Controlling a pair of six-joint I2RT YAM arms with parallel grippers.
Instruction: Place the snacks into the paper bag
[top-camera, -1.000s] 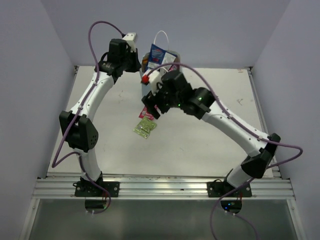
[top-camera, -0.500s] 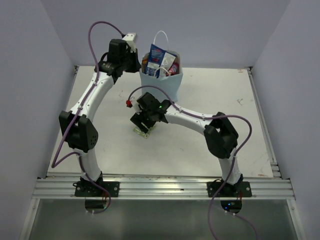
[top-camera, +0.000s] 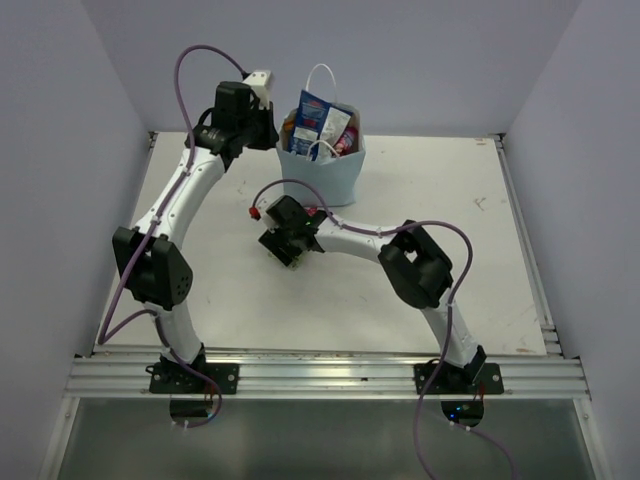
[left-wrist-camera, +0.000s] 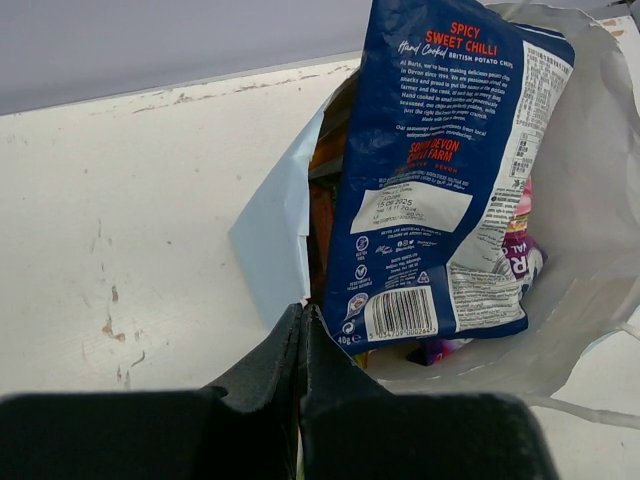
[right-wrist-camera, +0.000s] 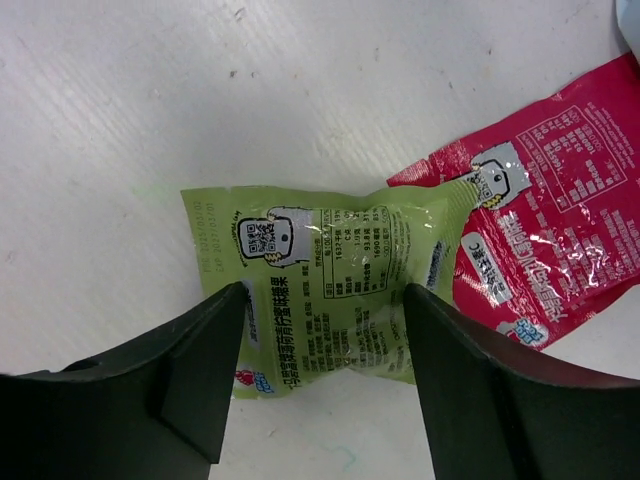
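Green sachet (right-wrist-camera: 320, 260) is the one in hand: right hand (right-wrist-camera: 322, 310) poised for the pick.
Its fingers are spread, 1 on each side of the sachet, which lies flat on the bench (top-camera: 450, 200) touching the pink sachet (right-wrist-camera: 540, 240). Next they likely need to lower and pinch the green one alone. Left hand (left-wrist-camera: 302, 340) is pressed together at the rim of the paper bag (left-wrist-camera: 590, 200), which already holds packets.

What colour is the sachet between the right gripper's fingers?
The sachet is light green with dark print and a QR code; the right wrist view shows it best.
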